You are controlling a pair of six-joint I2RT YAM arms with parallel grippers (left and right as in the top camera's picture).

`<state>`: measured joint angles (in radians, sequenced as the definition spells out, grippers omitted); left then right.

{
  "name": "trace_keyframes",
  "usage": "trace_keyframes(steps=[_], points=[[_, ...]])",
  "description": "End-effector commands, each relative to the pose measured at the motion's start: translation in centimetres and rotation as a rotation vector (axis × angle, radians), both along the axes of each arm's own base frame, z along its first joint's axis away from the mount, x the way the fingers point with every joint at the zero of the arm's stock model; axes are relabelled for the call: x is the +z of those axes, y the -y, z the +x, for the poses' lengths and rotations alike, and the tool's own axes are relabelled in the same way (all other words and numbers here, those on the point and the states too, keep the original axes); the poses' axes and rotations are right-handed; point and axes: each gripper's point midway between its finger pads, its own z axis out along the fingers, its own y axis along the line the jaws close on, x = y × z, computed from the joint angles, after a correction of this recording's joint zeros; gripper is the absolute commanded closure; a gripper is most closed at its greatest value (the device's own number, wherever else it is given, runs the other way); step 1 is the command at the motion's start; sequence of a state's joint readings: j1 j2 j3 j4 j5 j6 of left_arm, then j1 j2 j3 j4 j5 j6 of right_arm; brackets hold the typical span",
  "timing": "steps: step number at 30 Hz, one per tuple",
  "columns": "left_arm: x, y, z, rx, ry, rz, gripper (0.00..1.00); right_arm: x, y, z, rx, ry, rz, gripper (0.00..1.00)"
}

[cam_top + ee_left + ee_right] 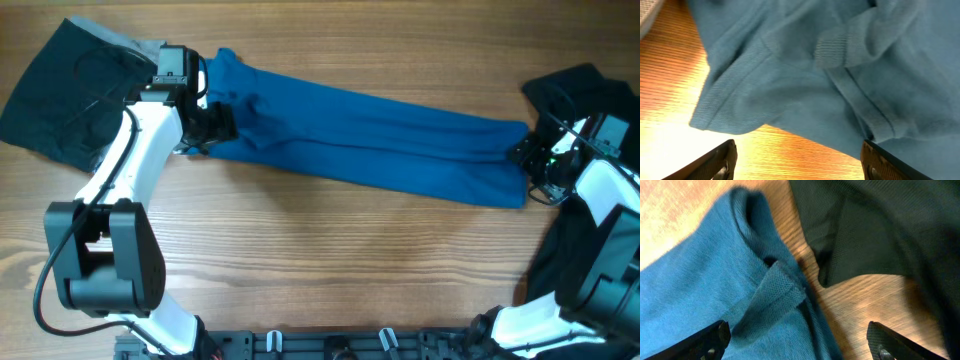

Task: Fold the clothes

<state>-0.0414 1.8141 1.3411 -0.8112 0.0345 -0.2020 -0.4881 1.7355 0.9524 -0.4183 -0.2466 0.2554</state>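
Two arms bracketed the blue garment (380,140), one at each end, and that was the relation your next move hung on. You had the garment stretched out on the worktop (330,270). In the overhead view its long axis ran from the upper left, where it was wider and a little bunched, down to a narrower end at the right. Your left arm (140,150) was nearer the bunched end, with the left jaws right at its lower edge. Your right arm (600,190) was nearer the narrow end, with the right jaws just beside its tip. Neither pair was pinching anything. In the left wrist view the fingertips (722,159) were spread wide over bare wood, with a stitched hem (715,117) of the blue cloth lying just ahead of them. In the right wrist view the fingertips (710,341) were likewise spread, with the folded blue corner (777,287) ahead and between them. You had neighbours to mind: a dark garment (70,90) lay near the left end, the arm hiding whether the two touched, and a black garment (570,85) sat just beside the right end, so a careless close there could have caught the wrong cloth. Judging from this, no fold had been made yet, and bringing one end over to the other looked the natural start.
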Motion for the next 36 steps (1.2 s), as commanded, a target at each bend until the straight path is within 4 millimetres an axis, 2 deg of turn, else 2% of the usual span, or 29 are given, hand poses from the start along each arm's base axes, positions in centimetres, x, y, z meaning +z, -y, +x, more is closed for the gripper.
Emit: trace_keyframes(steps=[1, 5, 9, 10, 13, 15, 17, 18, 19, 20, 21, 22, 24, 25, 28, 30, 31, 32, 33, 36], points=[[-0.5, -2.9, -0.5, 0.05, -0.027, 0.054, 0.23, -1.2, -1.2, 0.1, 0.042, -0.004, 0.067, 0.08], [-0.6, -4.0, 0.2, 0.084, -0.005, 0.008, 0.25, -1.1, -0.9, 0.4, 0.081, 0.017, 0.037, 0.05], [-0.9, -5.3, -0.8, 0.113, -0.043, 0.031, 0.24, -1.1, -1.1, 0.0, 0.083, -0.003, 0.049, 0.06], [-0.9, -5.3, -0.8, 0.069, -0.042, 0.039, 0.24, -0.5, -1.3, -0.3, 0.077, -0.019, 0.06, 0.13], [-0.8, -5.5, 0.2, -0.04, -0.002, 0.078, 0.26, 4.5, -1.6, -1.1, 0.01, -0.01, 0.076, 0.14], [-0.7, -5.6, 1.1, -0.052, 0.033, 0.09, 0.27, 6.1, -2.2, -2.9, -0.028, -0.042, 0.084, 0.13], [-1.2, -5.7, 1.5, -0.055, 0.036, 0.091, 0.29, 5.1, -2.1, -5.5, -0.054, -0.164, 0.06, 0.12], [-1.6, -5.7, 1.5, -0.056, 0.026, 0.09, 0.29, 4.5, -2.4, -6.0, -0.049, -0.187, 0.071, 0.13], [-2.3, -5.6, 1.4, -0.057, 0.008, 0.087, 0.3, 4.0, -3.2, -6.2, -0.033, -0.19, 0.113, 0.23], [-3.1, -5.6, 1.3, -0.059, -0.01, 0.081, 0.31, 3.3, -3.6, -6.3, -0.03, -0.194, 0.13, 0.57], [-3.4, -5.5, 1.2, -0.06, -0.019, 0.076, 0.32, 2.9, -3.6, -6.3, -0.032, -0.192, 0.13, 0.74], [-3.6, -5.5, 1.2, -0.06, -0.023, 0.076, 0.33, 2.4, -3.9, -6.2, -0.027, -0.185, 0.145, 0.87], [-3.6, -5.5, 1.4, -0.06, -0.015, 0.077, 0.33, 1.5, -4.2, -6.2, -0.024, -0.187, 0.164, 0.9], [-3.5, -5.5, 1.7, -0.06, -0.002, 0.079, 0.34, 0.5, -4.0, -6.2, -0.051, -0.21, 0.167, 0.9], [-3.5, -5.5, 1.8, -0.059, 0.0, 0.08, 0.55, -2.4, -3.0, -6.6, -0.14, -0.288, 0.158, 0.91], [-3.8, -5.6, 2.1, -0.059, 0.007, 0.081, 0.71, -3.2, -3.0, -6.6, -0.144, -0.3, 0.164, 0.92], [-4.0, -5.6, 2.3, -0.059, 0.009, 0.081, 0.73, -3.2, -3.0, -6.6, -0.144, -0.301, 0.163, 0.92], [-4.3, -5.6, 2.3, -0.06, 0.005, 0.08, 0.65, -3.2, -2.9, -6.6, -0.145, -0.3, 0.16, 0.92], [-4.9, -5.6, 2.2, -0.06, -0.008, 0.079, 0.46, -3.2, -2.9, -6.6, -0.145, -0.299, 0.16, 0.92], [-5.8, -5.6, 2.4, -0.06, -0.014, 0.078, 0.49, -3.2, -2.9, -6.6, -0.144, -0.299, 0.159, 0.92]])
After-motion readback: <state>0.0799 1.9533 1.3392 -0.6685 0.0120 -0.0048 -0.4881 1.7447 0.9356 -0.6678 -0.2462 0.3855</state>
